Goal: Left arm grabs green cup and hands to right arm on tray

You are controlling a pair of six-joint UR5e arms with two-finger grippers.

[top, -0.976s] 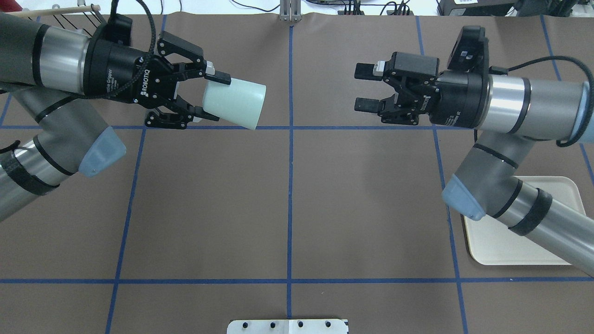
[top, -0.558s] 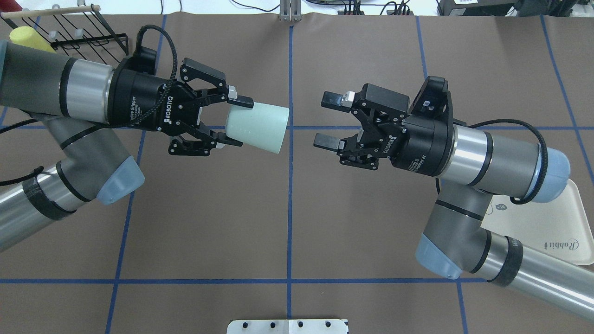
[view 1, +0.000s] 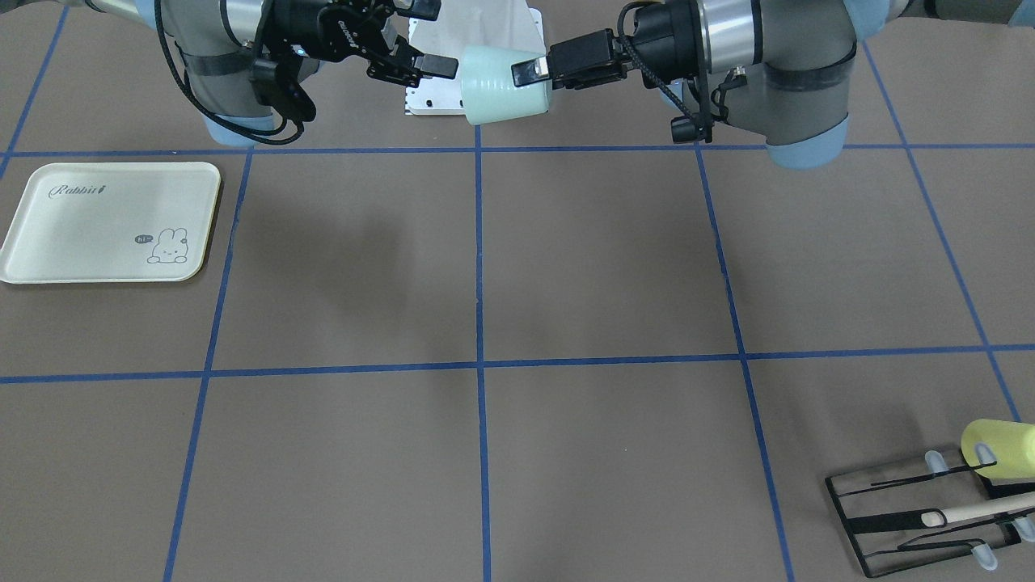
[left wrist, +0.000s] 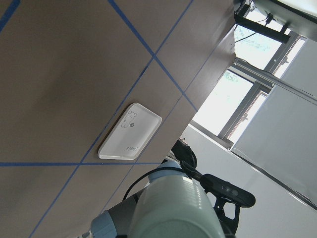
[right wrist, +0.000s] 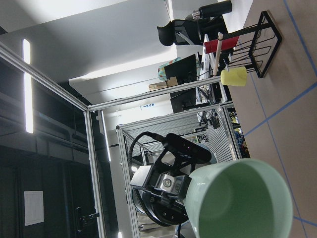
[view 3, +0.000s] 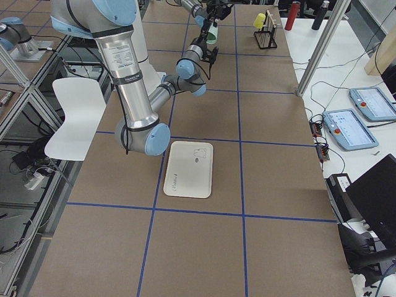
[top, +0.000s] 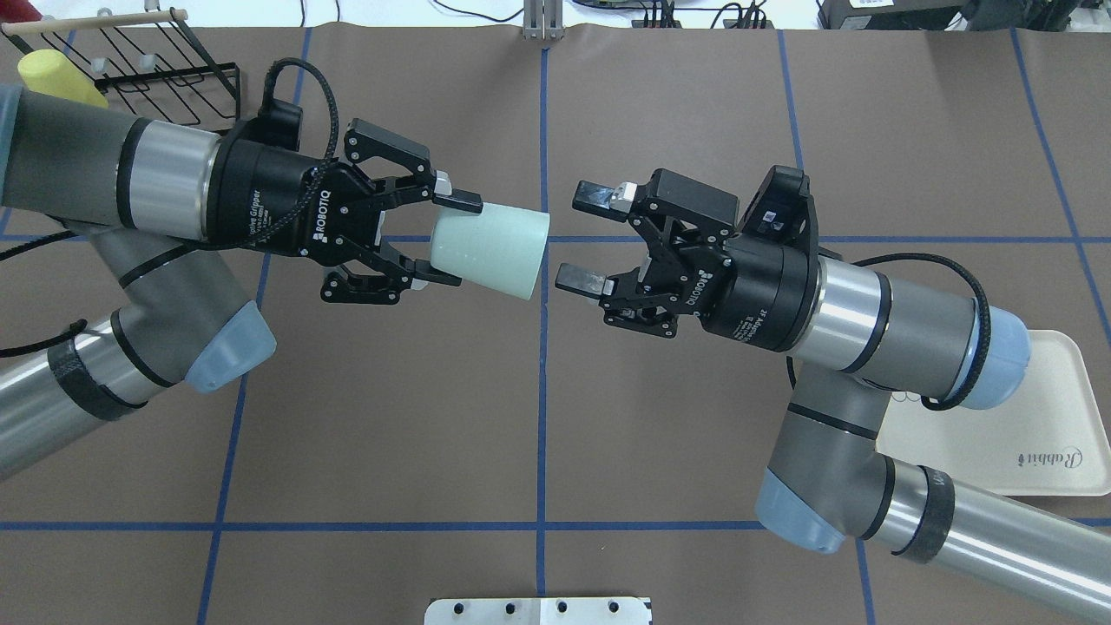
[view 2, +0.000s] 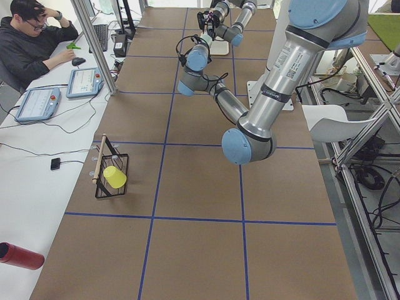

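Note:
My left gripper is shut on the base end of the green cup, a pale mint tumbler held sideways above the table's middle. Its open mouth faces my right gripper. The right gripper is open and empty, with its fingertips a short gap from the cup's rim. In the front view the cup hangs between the left gripper and the right gripper. The right wrist view looks into the cup's mouth. The cream tray lies empty behind the right arm and also shows in the front view.
A black wire rack with a yellow-green cup stands at the far left corner. A metal base plate sits at the near edge. A red bottle and a seated operator are beside the table.
Both arms have moved toward the table's centre line. The gap between the cup's rim and the right gripper's open fingers has narrowed. The left gripper keeps its hold.

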